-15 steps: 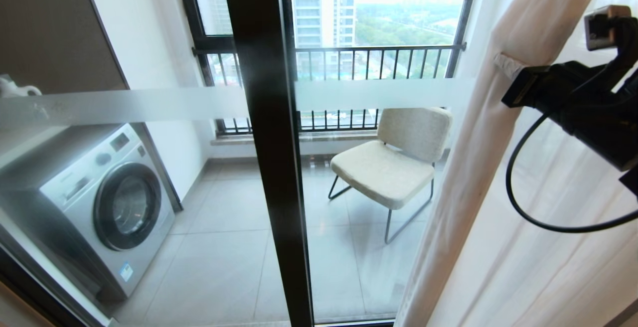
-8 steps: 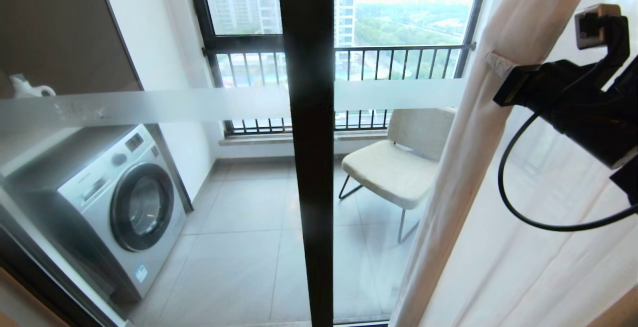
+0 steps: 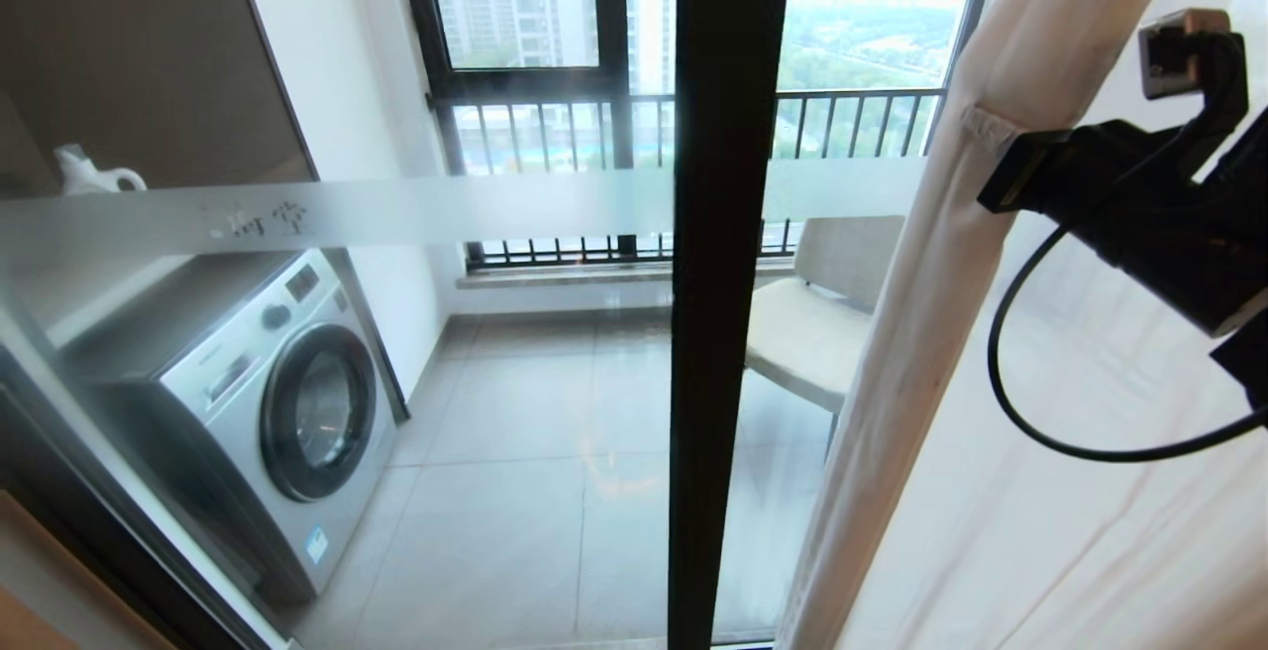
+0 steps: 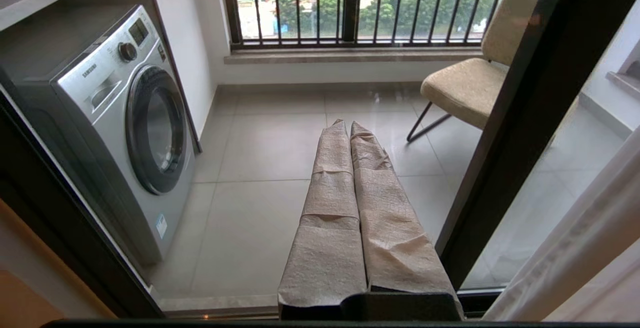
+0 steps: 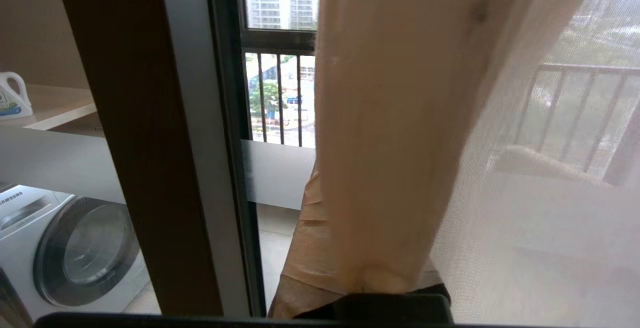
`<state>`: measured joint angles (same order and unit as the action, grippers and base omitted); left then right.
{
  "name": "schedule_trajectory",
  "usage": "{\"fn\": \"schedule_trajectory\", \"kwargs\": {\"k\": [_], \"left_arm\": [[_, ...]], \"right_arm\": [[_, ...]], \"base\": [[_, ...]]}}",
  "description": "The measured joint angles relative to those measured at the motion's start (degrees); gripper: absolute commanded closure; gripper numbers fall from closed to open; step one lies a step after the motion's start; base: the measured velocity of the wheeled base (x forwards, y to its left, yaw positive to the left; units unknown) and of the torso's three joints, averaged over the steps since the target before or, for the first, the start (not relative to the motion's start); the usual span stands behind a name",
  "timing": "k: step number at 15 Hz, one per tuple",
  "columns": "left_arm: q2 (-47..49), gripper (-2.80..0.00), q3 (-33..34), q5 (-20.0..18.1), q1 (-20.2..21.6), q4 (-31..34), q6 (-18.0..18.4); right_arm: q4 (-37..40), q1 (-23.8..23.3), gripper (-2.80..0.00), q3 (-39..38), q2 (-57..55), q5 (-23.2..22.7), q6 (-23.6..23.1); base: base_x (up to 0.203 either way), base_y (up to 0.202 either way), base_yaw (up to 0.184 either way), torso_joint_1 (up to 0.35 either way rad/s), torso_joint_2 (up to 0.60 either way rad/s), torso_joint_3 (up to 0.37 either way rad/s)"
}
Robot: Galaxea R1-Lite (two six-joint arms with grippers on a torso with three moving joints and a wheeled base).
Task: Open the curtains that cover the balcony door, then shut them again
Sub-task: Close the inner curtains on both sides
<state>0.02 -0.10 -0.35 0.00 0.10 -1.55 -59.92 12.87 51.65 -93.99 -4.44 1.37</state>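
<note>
The right gripper point(image 3: 991, 135) is in the upper right of the head view, raised high, and its tape-wrapped fingers point(image 5: 305, 248) are closed on the gathered edge of the sheer curtain point(image 3: 951, 333). In the right wrist view this cream-white fabric runs up the middle of the frame and hides most of the fingers, so how much of the fold is pinched I cannot say exactly, but the cloth seems to be caught between them. The curtain hangs along the right side of the head view, from the top right corner down to the lower centre, and through it the railing shows only faintly.

The balcony door point(image 3: 728, 333) fills the left and centre of the head view: a dark vertical frame in the middle and a frosted white band point(image 3: 446, 204) across the glass. Behind the glass, a washing machine point(image 3: 267, 412) stands in the lower left, and a pale chair point(image 3: 812, 333) is at centre right, partly behind the curtain.

The left gripper point(image 4: 350, 138) shows only in the left wrist view, at lower centre, with its wrapped fingers pressed together and holding nothing.
</note>
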Motion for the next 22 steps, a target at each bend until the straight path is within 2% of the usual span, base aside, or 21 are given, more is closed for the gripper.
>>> {"fn": "schedule_trajectory", "kwargs": {"k": [18, 22], "left_arm": [[0.0, 0.0, 0.0, 0.0, 0.0, 0.0, 0.0], [0.0, 0.0, 0.0, 0.0, 0.0, 0.0, 0.0]], "right_arm": [[0.0, 0.5, 0.0, -0.2, 0.0, 1.0, 0.0], [0.0, 0.6, 0.0, -0.3, 0.1, 1.0, 0.0]], "base": [[0.0, 0.19, 0.001, 0.002, 0.0, 0.002], [0.0, 0.068, -0.001, 0.002, 0.0, 0.002]]}}
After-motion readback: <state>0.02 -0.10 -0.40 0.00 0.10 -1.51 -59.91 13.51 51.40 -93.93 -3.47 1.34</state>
